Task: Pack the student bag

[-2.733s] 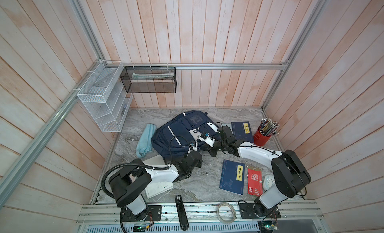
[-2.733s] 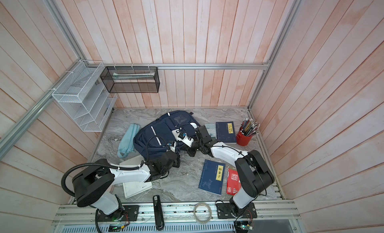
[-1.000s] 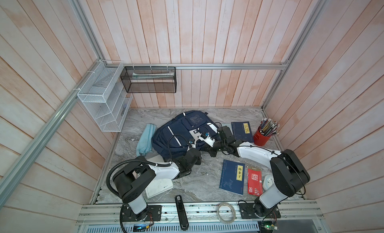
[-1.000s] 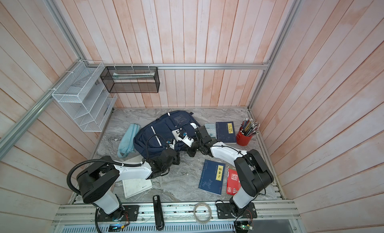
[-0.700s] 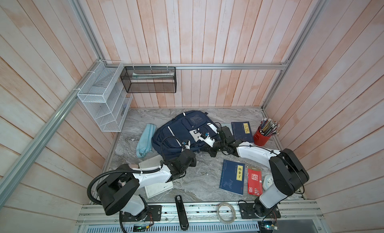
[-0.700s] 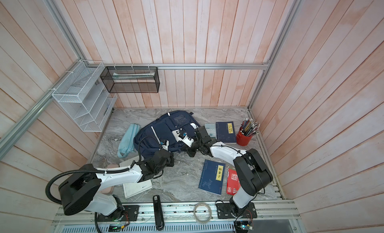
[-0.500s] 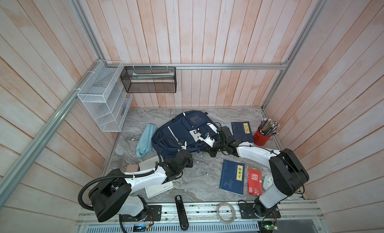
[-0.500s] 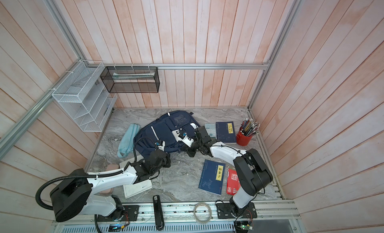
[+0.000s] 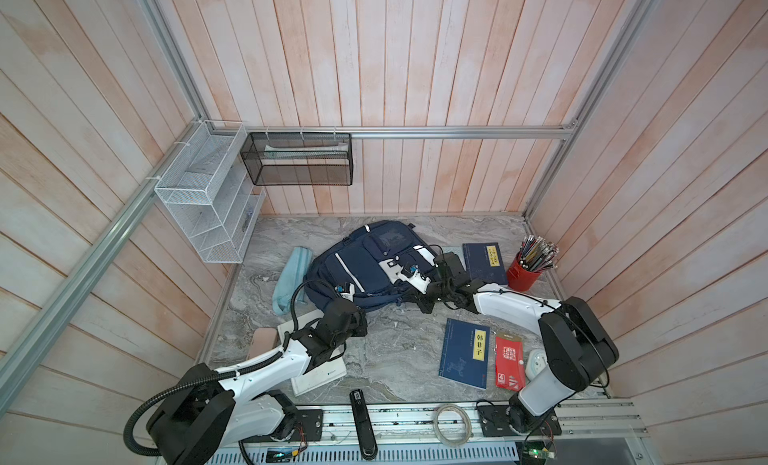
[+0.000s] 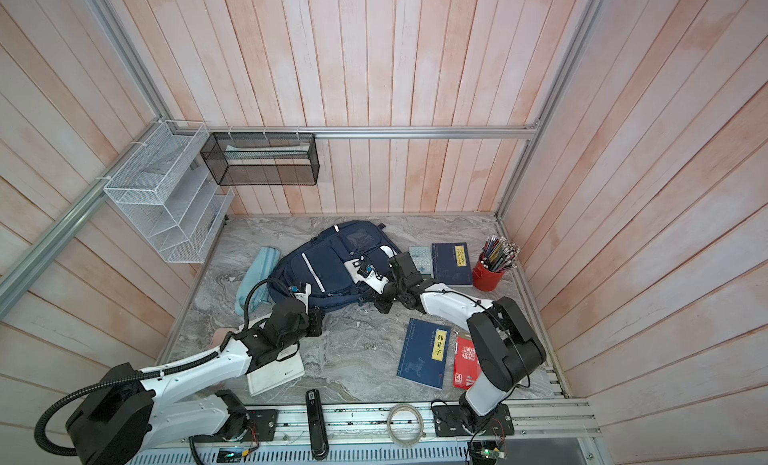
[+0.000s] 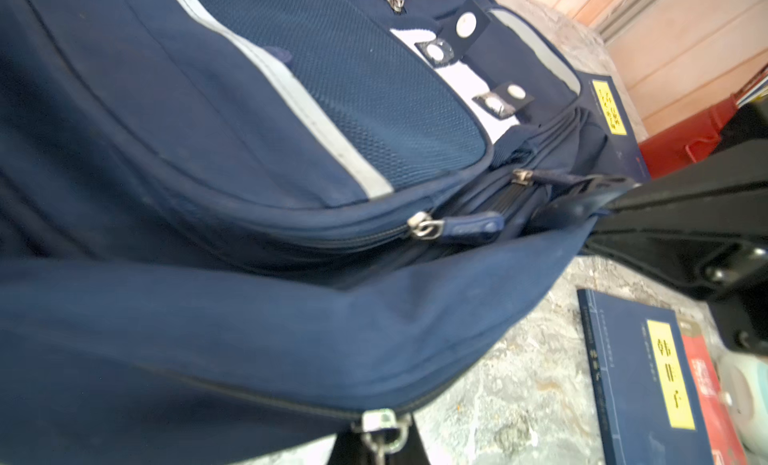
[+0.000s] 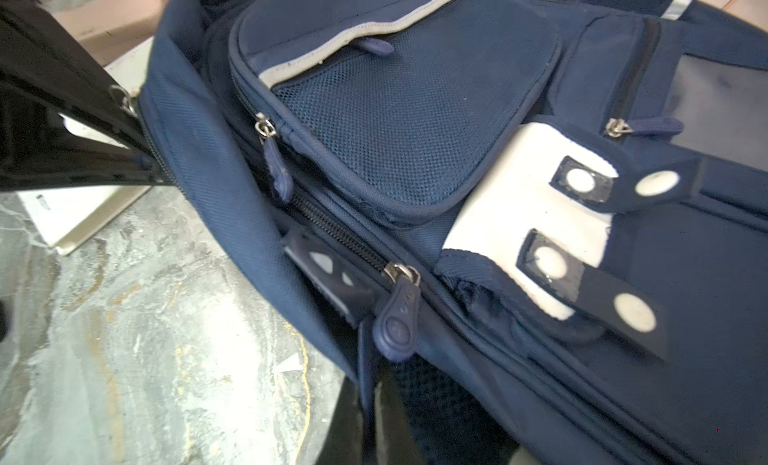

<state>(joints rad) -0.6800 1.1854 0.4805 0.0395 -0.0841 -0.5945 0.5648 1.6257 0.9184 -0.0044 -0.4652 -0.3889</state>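
Note:
The student bag [image 9: 365,263] [image 10: 328,259], navy blue with white stripes and studded white patches, lies flat mid-table. At its near left edge my left gripper [image 9: 358,317] [image 10: 315,314] is shut on a metal zip pull [image 11: 380,431] of the long side zip. In the left wrist view the dark jaws of that gripper [image 11: 380,448] pinch the pull's ring. My right gripper [image 9: 409,299] [image 10: 375,303] is shut on a navy fabric edge of the bag's near right side [image 12: 368,384]. Another zip pull [image 12: 397,317] hangs just above that gripper [image 12: 370,421].
Two navy books with yellow labels [image 9: 465,353] [image 9: 484,261], a red booklet [image 9: 509,361], a red pencil cup [image 9: 530,269] and a calculator [image 10: 419,257] lie right of the bag. A light blue pouch [image 9: 291,278] and a white tablet [image 9: 320,371] lie left. Wire shelves [image 9: 203,205] hang back left.
My left gripper has drawn back to the left and toward the table's front with the zip pull, and that arm has swung outward. The right arm has stayed where it was.

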